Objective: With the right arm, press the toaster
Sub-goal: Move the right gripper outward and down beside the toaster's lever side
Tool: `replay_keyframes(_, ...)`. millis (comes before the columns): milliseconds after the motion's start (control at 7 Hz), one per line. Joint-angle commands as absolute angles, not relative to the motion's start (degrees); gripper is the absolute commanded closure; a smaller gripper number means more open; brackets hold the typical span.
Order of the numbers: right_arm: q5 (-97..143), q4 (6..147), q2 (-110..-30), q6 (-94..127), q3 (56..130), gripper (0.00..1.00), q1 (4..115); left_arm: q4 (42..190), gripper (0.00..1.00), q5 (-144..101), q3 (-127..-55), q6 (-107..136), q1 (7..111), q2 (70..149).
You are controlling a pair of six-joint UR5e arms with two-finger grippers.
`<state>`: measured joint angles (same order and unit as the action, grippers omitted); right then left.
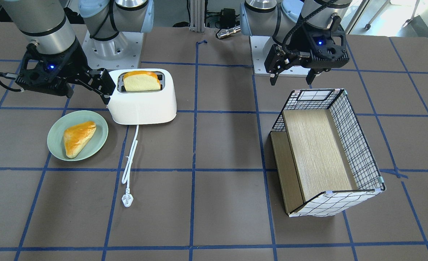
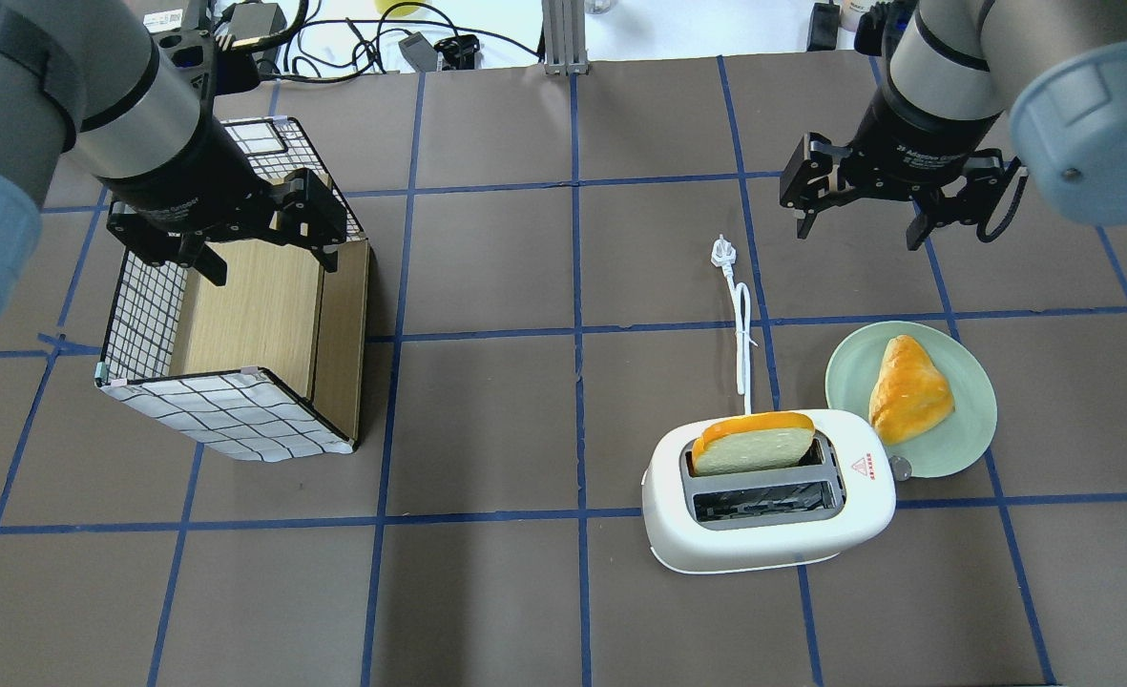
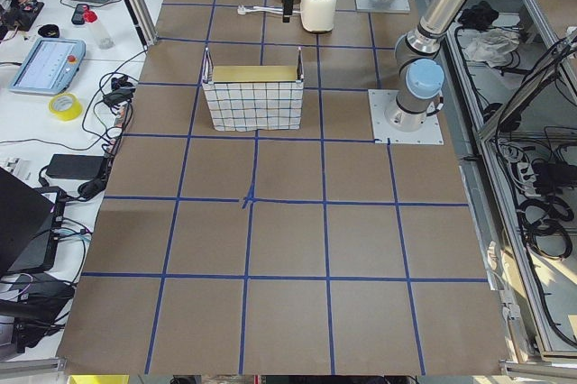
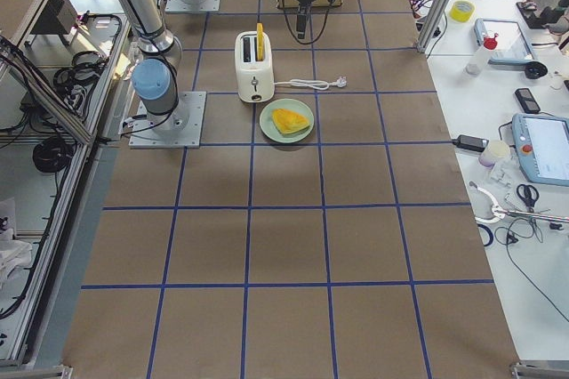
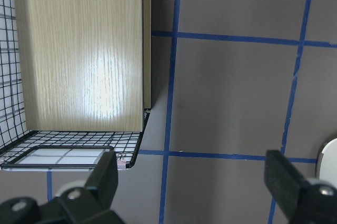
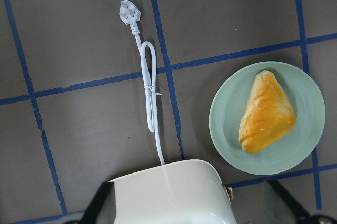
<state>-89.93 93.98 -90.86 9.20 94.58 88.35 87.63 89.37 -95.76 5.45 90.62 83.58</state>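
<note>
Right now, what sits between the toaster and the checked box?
Nothing: only bare table between the toaster and the box, as the overhead view shows.

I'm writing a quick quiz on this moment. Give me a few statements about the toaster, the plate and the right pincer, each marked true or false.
1. One slot of the toaster holds a slice of bread; the other slot holds none. True.
2. The toaster's plug is in a socket. False: it lies loose on the table.
3. A pastry lies on the green plate. True.
4. The right pincer is shut on the toaster. False: it is open and in the air, apart from the toaster.
</note>
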Motion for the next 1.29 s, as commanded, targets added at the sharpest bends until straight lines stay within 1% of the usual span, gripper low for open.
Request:
replay_keyframes(0, -89.9, 94.2, -91.0, 8.3, 94.6, 0.24, 87.2, 87.6, 0.0, 89.4, -95.8, 5.4, 90.6, 83.6)
replay_keyframes(143, -89.9, 93.9, -91.0, 8.1, 94.7, 0.41, 86.7, 87.6, 0.0, 89.4, -95.7, 5.4, 90.6, 83.6)
replay_keyframes(286, -89.0, 93.5, -90.9, 7.3, 94.8, 0.68, 85.2, 87.6, 0.0, 89.4, -95.8, 5.4, 90.6, 83.6)
replay_keyframes(429, -86.9, 93.3, -90.8, 3.8, 94.8, 1.0, 82.1, 87.6, 0.0, 89.4, -95.8, 5.4, 90.6, 83.6)
replay_keyframes(714, -83.1, 88.8, -90.8, -4.4, 96.7, 1.0, 75.6, 87.6, 0.0, 89.4, -95.8, 5.4, 90.6, 83.6)
replay_keyframes(1000, -80.3, 88.6, -90.7, -11.9, 100.7, 1.0, 70.8, 87.6, 0.0, 89.4, -95.8, 5.4, 90.6, 83.6)
replay_keyframes(1143, -73.7, 85.0, -90.7, -16.2, 103.8, 1.0, 65.5, 87.6, 0.0, 89.4, -95.7, 5.4, 90.6, 83.6)
